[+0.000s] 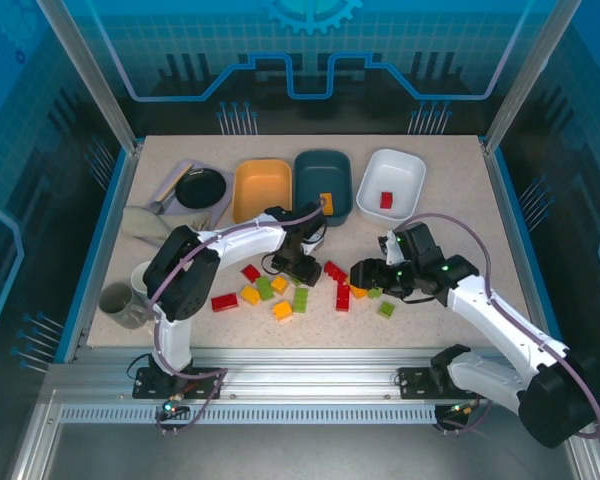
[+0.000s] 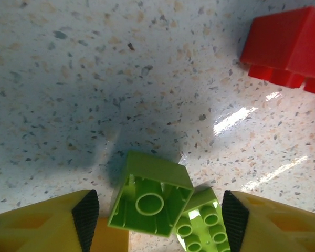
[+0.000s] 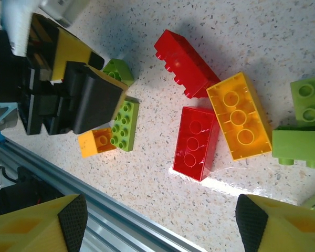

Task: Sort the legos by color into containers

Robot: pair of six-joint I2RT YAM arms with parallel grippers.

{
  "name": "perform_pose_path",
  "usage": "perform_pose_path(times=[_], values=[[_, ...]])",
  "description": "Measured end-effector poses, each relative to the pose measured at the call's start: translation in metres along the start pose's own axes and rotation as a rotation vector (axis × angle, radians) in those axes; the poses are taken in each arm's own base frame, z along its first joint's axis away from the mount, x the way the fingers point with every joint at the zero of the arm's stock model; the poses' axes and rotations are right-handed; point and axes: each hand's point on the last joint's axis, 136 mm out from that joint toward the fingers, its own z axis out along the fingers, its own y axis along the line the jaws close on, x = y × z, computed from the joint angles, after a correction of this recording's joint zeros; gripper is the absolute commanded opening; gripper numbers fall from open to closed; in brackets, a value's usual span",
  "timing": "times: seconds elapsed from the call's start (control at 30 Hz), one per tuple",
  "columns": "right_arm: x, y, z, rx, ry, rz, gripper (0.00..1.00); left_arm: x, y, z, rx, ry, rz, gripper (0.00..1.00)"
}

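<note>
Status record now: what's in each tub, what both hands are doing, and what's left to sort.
orange tub: no brick seen inside
teal tub: one yellow-orange brick
white tub: one red brick
left hand: open, low over the table, fingers either side of a green brick
right hand: open, empty
loose legos: red, green and yellow, unsorted on the table
</note>
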Motion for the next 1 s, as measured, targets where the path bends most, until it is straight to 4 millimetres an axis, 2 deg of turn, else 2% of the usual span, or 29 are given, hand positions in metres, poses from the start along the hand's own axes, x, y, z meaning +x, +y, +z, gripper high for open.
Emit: perform_pose_path(times=[0.2,0.33,0.5,0.57,0.77,0.83,0.9,1.0], values=[[-0.001,0.003,0.005,-0.028,0.021,0.013,0.77,0.002,0.004,0.009,-0.053,0.013,0.009,0.61],[-0.001,0.003,0.006,-0.033,0.026,0.017,0.76,0.001,0.008,0.010,-0.075,0.009,0.009,0.47],[-0.001,0.005,0.007,-0.044,0.035,0.017,0.76,-0.001,0.010,0.012,-0.087,0.001,0.007,0.40],[0.000,0.005,0.007,-0.047,0.036,0.017,0.75,-0.001,0.009,0.013,-0.091,-0.001,0.008,0.34],[-0.001,0.011,0.004,-0.075,0.034,0.007,0.75,-0.003,0.011,0.009,-0.116,-0.018,-0.020,0.32],[-0.006,0.020,-0.002,-0.097,0.015,-0.012,0.75,-0.004,0.014,0.001,-0.120,-0.034,-0.048,0.33],[-0.016,0.032,-0.010,-0.121,-0.019,-0.041,0.75,-0.009,0.019,-0.016,-0.113,-0.067,-0.087,0.33],[-0.033,0.051,-0.022,-0.164,-0.080,-0.086,0.75,-0.027,0.035,-0.054,-0.088,-0.157,-0.172,0.33]])
